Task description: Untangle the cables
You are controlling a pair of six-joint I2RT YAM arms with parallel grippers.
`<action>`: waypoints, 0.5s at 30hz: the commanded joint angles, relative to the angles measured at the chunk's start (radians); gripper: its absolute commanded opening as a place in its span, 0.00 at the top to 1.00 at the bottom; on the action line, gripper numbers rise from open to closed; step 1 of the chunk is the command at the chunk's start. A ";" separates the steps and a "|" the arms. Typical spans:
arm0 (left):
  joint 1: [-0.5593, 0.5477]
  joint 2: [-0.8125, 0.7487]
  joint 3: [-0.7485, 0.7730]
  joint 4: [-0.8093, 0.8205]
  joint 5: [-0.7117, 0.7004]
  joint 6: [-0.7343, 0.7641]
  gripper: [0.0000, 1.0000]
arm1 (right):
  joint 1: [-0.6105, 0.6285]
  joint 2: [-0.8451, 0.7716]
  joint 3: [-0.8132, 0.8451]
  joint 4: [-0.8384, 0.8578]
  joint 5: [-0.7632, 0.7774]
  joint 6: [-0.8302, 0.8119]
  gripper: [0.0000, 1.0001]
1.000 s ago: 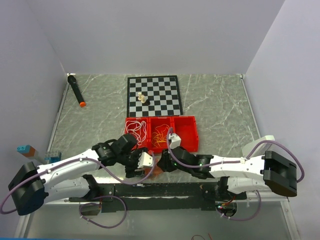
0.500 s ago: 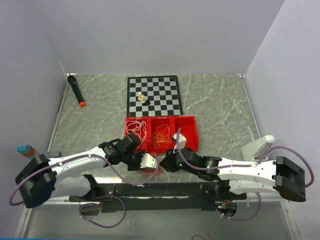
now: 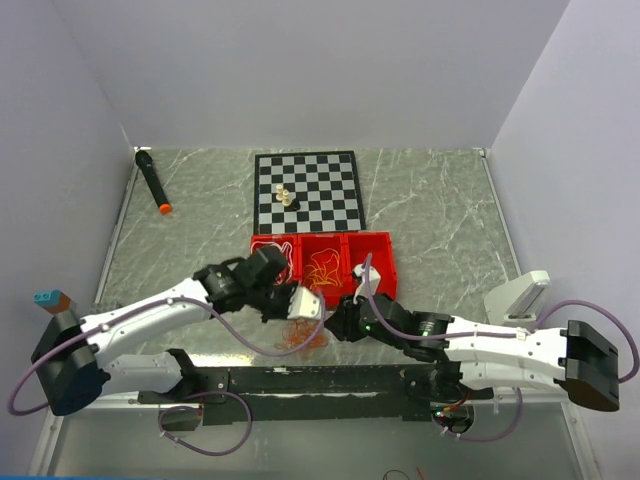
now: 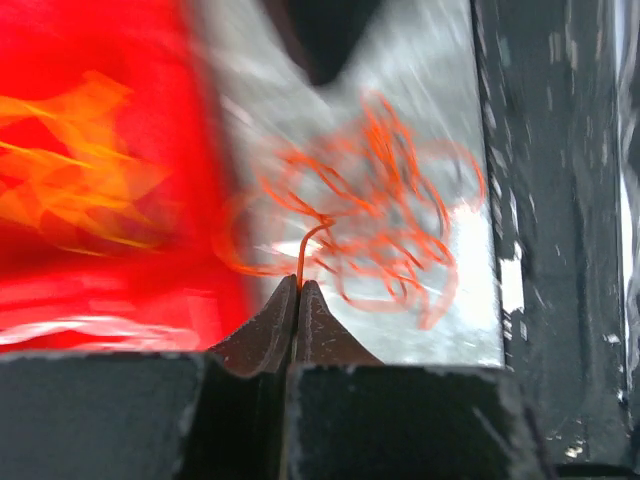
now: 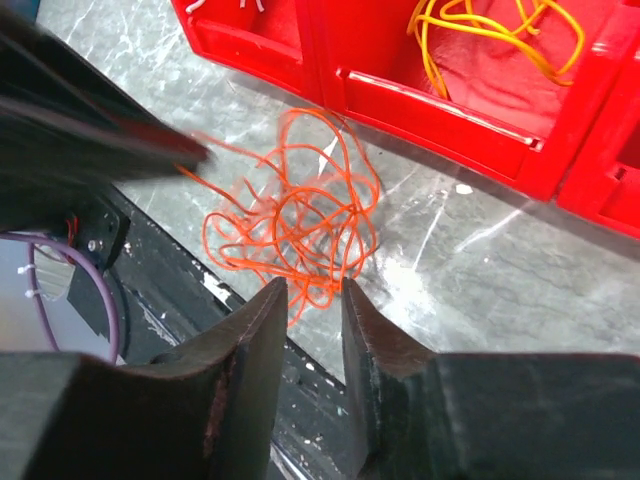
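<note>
Low in the left wrist view, my left gripper (image 4: pixel 298 287) pinches one strand of the tangled thin red-orange cords (image 4: pixel 345 215); my right gripper (image 5: pixel 312 292) stands spread. Yellow cords (image 3: pixel 322 270) and white cords (image 3: pixel 268 250) already lie in the red plastic bin (image 5: pixel 430 100).

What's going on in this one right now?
A tangled clump of thin red-orange cable lies on the table beside a red plastic tray. The left gripper is pinched shut on one strand; the right gripper hangs part-open at the clump's edge. Thin white cables and yellow-orange cables lie in the tray.
</note>
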 commanded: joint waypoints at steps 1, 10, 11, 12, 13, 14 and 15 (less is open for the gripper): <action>-0.005 -0.068 0.281 -0.150 0.057 -0.032 0.99 | -0.009 -0.067 0.005 -0.049 0.018 -0.023 0.58; -0.032 -0.172 0.521 -0.336 0.109 -0.028 0.99 | -0.009 -0.201 0.068 -0.112 0.035 -0.075 0.27; -0.037 -0.190 0.526 -0.334 0.109 -0.034 0.99 | -0.009 -0.210 0.076 -0.121 0.040 -0.079 0.26; -0.044 -0.204 0.531 -0.328 0.107 -0.040 0.99 | -0.009 -0.216 0.084 -0.124 0.043 -0.087 0.26; -0.052 -0.213 0.534 -0.318 0.101 -0.049 0.99 | -0.009 -0.216 0.091 -0.132 0.049 -0.090 0.25; -0.058 -0.221 0.546 -0.310 0.097 -0.058 0.99 | -0.009 -0.213 0.100 -0.142 0.052 -0.089 0.25; -0.060 -0.226 0.557 -0.304 0.092 -0.067 0.99 | -0.009 -0.207 0.108 -0.144 0.052 -0.090 0.25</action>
